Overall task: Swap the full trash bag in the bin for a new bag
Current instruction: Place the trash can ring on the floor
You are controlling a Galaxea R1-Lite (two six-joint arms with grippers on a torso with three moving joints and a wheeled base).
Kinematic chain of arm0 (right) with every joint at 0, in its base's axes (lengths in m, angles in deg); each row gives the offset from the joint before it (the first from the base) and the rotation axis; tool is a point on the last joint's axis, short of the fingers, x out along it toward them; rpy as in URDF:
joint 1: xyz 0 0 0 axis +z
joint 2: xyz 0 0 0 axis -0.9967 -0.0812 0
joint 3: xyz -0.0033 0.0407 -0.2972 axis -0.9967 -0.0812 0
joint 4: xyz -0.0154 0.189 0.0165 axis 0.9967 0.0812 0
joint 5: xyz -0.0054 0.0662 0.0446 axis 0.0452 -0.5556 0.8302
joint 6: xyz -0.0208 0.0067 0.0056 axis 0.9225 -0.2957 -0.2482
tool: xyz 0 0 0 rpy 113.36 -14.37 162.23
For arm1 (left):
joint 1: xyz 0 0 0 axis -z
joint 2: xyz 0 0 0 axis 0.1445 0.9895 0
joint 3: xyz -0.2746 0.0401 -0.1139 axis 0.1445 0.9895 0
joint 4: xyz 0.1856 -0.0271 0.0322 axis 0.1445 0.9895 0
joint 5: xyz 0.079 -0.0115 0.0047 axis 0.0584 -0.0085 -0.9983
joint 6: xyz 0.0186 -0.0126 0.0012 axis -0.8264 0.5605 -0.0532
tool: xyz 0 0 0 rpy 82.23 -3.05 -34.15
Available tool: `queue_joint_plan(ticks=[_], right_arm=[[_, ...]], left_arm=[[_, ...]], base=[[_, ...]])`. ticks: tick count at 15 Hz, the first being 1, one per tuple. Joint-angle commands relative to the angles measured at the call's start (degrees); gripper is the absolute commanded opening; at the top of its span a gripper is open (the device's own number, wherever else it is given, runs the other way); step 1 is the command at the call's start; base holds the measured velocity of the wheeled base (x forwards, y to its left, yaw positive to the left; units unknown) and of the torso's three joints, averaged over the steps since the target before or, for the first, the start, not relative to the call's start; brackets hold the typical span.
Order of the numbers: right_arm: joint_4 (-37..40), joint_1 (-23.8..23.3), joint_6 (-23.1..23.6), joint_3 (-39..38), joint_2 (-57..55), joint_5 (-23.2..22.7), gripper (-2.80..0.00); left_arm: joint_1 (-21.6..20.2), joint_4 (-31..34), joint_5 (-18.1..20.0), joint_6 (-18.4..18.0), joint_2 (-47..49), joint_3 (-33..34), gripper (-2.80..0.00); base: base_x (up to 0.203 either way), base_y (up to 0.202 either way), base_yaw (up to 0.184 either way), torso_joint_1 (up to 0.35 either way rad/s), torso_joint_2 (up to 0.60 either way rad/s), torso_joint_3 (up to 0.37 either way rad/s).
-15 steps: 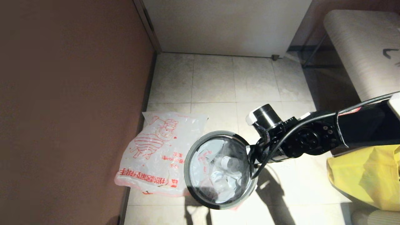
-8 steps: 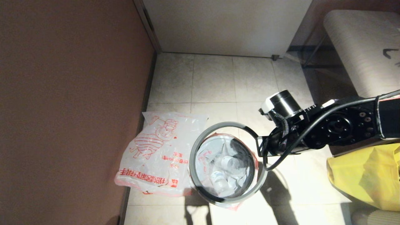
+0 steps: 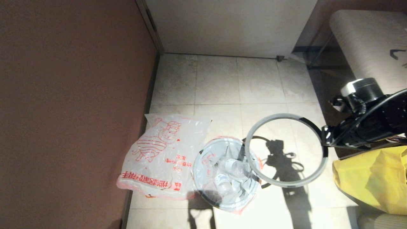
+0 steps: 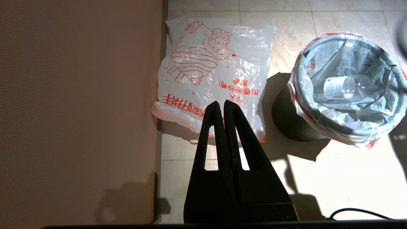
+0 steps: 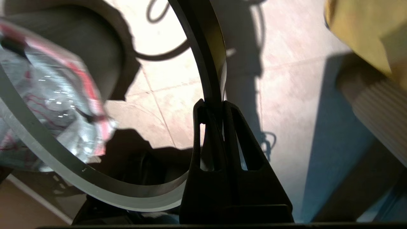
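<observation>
The right tool (image 5: 213, 106) grips the thin grey hoop (image 3: 286, 149); the bulging translucent white bag with bottles (image 3: 227, 173) looks light and soft, so take its loose edge.

A pale beige tiled floor (image 3: 216, 82) with thin grout lines fills the corner between a flat reddish-brown wall (image 3: 70, 95) and an off-white far wall (image 3: 229, 25). A light wood-grain bench (image 3: 362, 47) stands at the right. Hard light throws sharp dark shadows on the tiles.
</observation>
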Motion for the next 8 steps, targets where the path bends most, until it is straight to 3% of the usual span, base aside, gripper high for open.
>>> queue_joint_plan(ticks=[1, 5, 6, 8], right_arm=[[0.00, -9.84, 2.30, -4.36, 3.77, -5.57, -2.80], [-1.11, -28.04, 15.38, -12.69, 4.05, -15.19, -2.80], [-3.97, -29.50, 18.06, -15.58, 2.04, -15.86, -2.80], [-17.05, -29.45, 19.90, -21.82, -2.91, -13.77, -2.80]], left_arm=[[-0.02, -0.02, -0.03, 0.05, -0.01, 0.00, -2.80], [-0.02, -0.02, -0.03, 0.05, -0.01, 0.00, -2.80], [-0.02, 0.00, -0.03, 0.05, -0.01, 0.00, -2.80], [-0.02, -0.02, -0.03, 0.05, -0.01, 0.00, -2.80]], base=[[0.000, 0.000, 0.000, 0.000, 0.00, 0.000], [0.000, 0.000, 0.000, 0.000, 0.00, 0.000], [0.000, 0.000, 0.000, 0.000, 0.00, 0.000], [0.000, 0.000, 0.000, 0.000, 0.00, 0.000]])
